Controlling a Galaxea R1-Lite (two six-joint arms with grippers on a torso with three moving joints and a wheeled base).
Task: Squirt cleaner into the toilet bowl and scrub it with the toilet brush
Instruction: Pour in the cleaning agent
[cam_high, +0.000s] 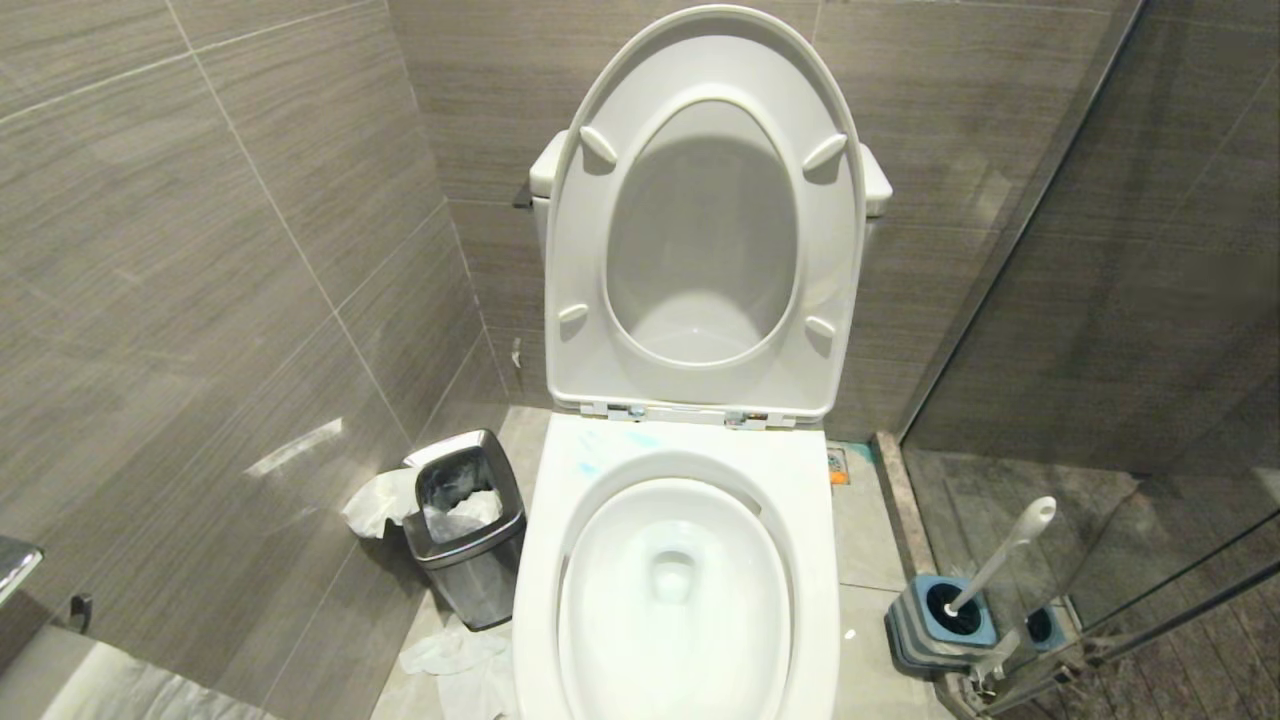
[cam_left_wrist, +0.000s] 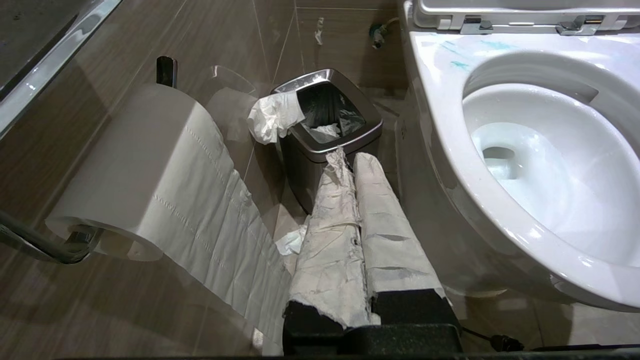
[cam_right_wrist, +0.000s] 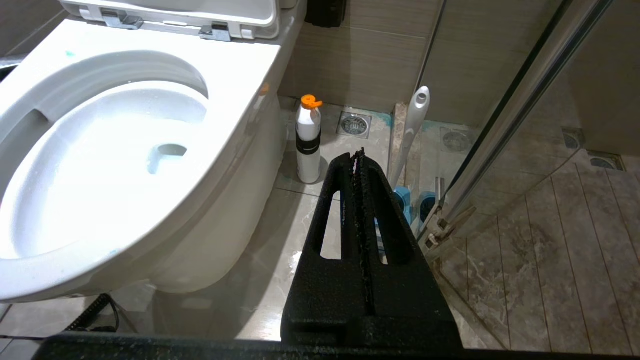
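Left gripper (cam_left_wrist: 352, 160) is held out nearly level, short of the waste bin (cam_left_wrist: 327, 125), paper-wrapped fingers pressed together, gripping nothing. Toilet bowl (cam_high: 680, 450) is sitting centre w/ lid up, faint blue cleaner (cam_high: 600, 455) streaking the rim's back-left corner. Right gripper (cam_right_wrist: 359, 160) is pointing forward, nearly level, clenched, empty. Toilet brush (cam_high: 1000, 555) is standing in its holder (cam_high: 935, 625), beside the glass door (cam_high: 1150, 300).

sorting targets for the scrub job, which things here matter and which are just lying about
For the job: toilet bowl, toilet brush, white bottle with orange cap.
Lying about: waste bin, toilet paper roll, crumpled tissue on floor.
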